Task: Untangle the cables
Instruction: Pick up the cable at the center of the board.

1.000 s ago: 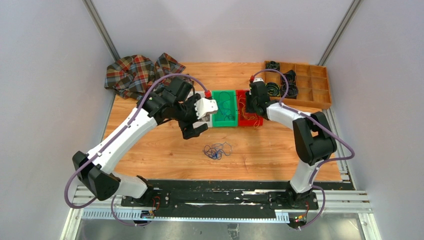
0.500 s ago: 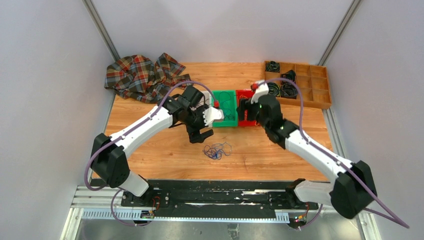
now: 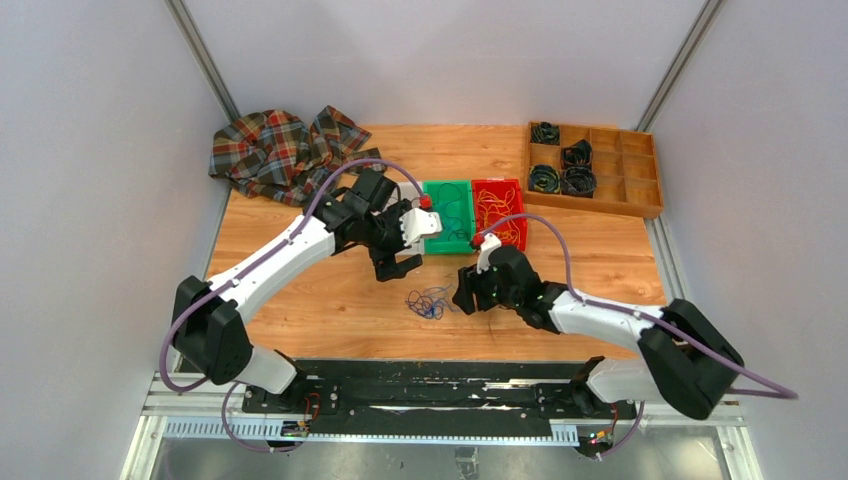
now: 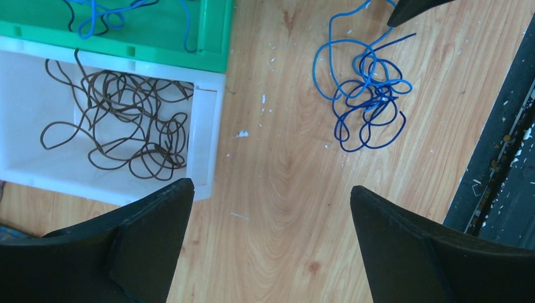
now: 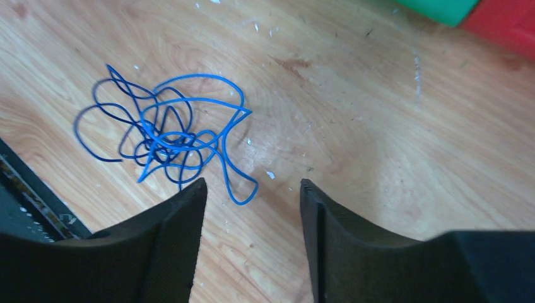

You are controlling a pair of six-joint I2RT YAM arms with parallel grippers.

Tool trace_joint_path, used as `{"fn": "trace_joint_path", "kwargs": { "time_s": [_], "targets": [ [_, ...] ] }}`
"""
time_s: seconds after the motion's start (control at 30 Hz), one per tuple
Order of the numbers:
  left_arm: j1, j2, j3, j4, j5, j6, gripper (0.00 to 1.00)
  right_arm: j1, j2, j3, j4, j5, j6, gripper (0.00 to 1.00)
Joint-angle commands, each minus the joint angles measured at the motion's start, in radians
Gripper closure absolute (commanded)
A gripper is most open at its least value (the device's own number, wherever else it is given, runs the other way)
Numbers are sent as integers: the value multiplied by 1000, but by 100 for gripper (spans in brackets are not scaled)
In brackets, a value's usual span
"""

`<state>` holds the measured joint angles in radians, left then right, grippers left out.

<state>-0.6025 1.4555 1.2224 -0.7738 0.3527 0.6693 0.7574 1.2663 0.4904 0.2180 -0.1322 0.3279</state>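
Cables [image 5: 165, 146]: blue tangle lay loose on table [image 5: 391, 145] near its front edge. Right gripper [image 5: 252, 189]: jaws stood apart, just beside it. Left gripper [image 4: 271, 189]: jaws apart, empty, by white bin [image 4: 208, 139]. Risk: pinching several crossed loops together could tighten the knot.

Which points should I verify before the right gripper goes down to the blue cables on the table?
1. Right gripper open: ok.
2. Left gripper open and empty: ok.
3. Blue cables lie free on the table, nothing on them: ok.
4. Right gripper centred over the cables: not ok; in its wrist view they lie mostly to the left.
5. Cables apart from the green bin: ok.
6. Number of separate cables in the knot: cannot tell.
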Motion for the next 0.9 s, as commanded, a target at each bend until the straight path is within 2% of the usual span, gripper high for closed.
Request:
{"fn": "trace_joint_path", "kwargs": {
  "time_s": [0.0, 0.1, 0.17, 0.2, 0.3, 0.5, 0.7, 0.87],
  "targets": [
    [23, -46, 11, -36, 6, 17, 0, 8, 109, 23, 95, -39, 4, 48],
    [34, -80, 11, -37, 35, 20, 0, 8, 147, 51, 107, -42, -19, 67],
    [35, -95, 23, -52, 45, 19, 0, 7, 130, 74, 92, -48, -39, 89],
    [35, -99, 32, -62, 50, 19, 0, 7, 107, 86, 81, -51, -48, 97],
    [36, -111, 58, -82, 72, 15, 0, 7, 20, 118, 45, -74, -70, 99],
    [37, -126, 112, -83, 171, -29, 1, 8, -124, 184, 2, -237, -95, 99],
    [36, -153, 180, -110, 260, -71, 2, 9, -204, 234, -51, -265, -93, 99],
    [37, -179, 180, -112, 323, -108, 6, 9, -221, 259, 4, -318, -50, 99]
  ]
}}
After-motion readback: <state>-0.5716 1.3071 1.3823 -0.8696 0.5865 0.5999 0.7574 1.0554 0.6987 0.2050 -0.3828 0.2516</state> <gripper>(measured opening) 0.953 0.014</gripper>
